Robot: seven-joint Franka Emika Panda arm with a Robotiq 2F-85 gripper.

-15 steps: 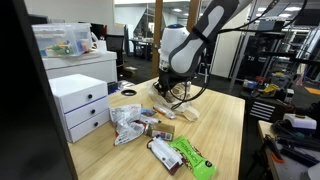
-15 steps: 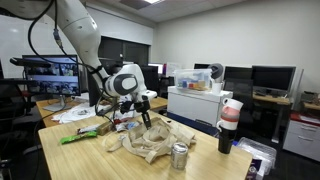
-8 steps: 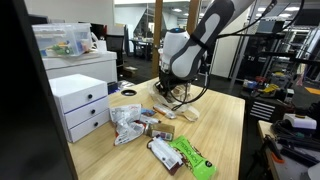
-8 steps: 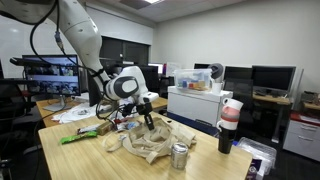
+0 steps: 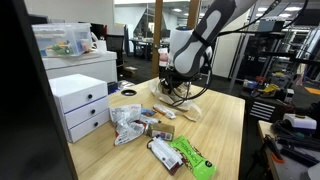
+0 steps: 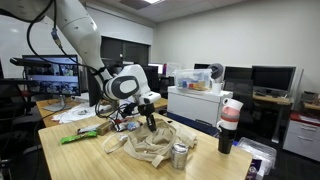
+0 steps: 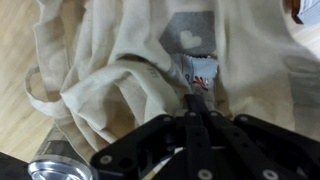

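A cream cloth tote bag lies crumpled on the wooden table; it also shows in an exterior view as the bag. My gripper points down into the bag's top and is shut, with a fold of the fabric pinched at the tips. The gripper's tips reach down into the bag's open mouth. In the wrist view the shut gripper presses into the bag, just below a grey printed patch with a heart.
A metal can stands beside the bag, also seen as the can. Snack packets and a green packet lie nearer the table's front. A white drawer unit and a red-and-white cup stand at the edges.
The shut gripper has shifted a little sideways, and the bag looks much as it did.
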